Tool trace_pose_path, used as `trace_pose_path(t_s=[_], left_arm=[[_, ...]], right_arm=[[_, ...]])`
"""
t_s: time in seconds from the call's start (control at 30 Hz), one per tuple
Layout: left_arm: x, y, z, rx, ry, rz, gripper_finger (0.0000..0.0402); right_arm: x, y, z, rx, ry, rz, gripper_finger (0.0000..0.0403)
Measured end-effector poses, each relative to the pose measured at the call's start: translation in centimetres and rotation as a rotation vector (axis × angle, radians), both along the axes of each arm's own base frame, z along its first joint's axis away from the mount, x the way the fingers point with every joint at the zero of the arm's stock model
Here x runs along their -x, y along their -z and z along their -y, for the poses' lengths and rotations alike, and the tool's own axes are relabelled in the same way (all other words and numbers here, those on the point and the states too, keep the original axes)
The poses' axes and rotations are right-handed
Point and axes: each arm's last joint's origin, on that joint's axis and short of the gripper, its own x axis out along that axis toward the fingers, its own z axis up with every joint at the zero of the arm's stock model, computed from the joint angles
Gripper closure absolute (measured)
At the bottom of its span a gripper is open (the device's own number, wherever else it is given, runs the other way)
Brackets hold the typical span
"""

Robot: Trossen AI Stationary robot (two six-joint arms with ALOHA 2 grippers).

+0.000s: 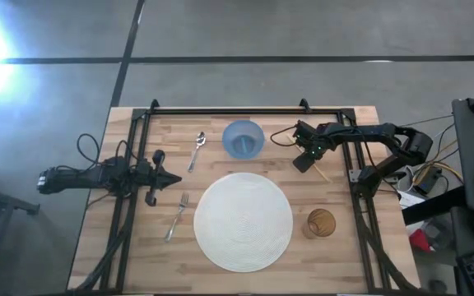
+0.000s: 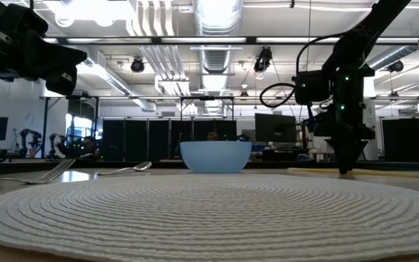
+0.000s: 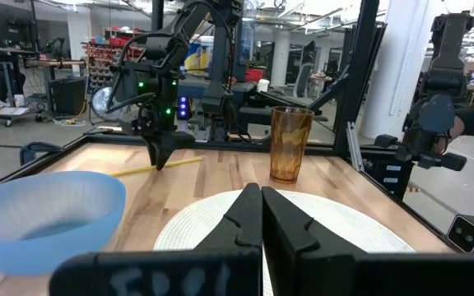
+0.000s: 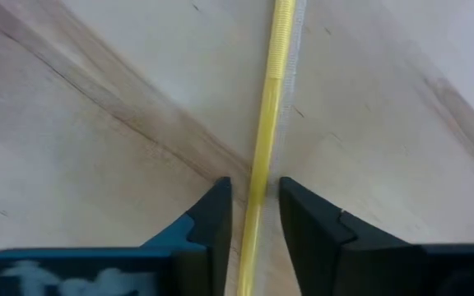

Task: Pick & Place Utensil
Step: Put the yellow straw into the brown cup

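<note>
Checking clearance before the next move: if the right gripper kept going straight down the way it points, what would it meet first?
The right gripper points down at the wooden table, its fingers straddling a thin yellow stick lying there. It would probably meet the stick first, then the tabletop.

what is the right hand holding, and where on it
The right hand straddles a thin yellow stick lying on the wooden table, fingers either side of its shaft; a firm grip cannot be told.
</note>
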Motion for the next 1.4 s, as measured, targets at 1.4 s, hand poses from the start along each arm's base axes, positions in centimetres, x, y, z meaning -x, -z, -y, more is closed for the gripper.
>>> trace_pose_path(t_s=[1.4], left_arm=[[0.0, 0.0, 0.0, 0.0, 0.0, 0.0, 0.0401]], right_arm=[[-0.7, -2.9, 0.5, 0.063, -0.033, 0.078, 0.0395]])
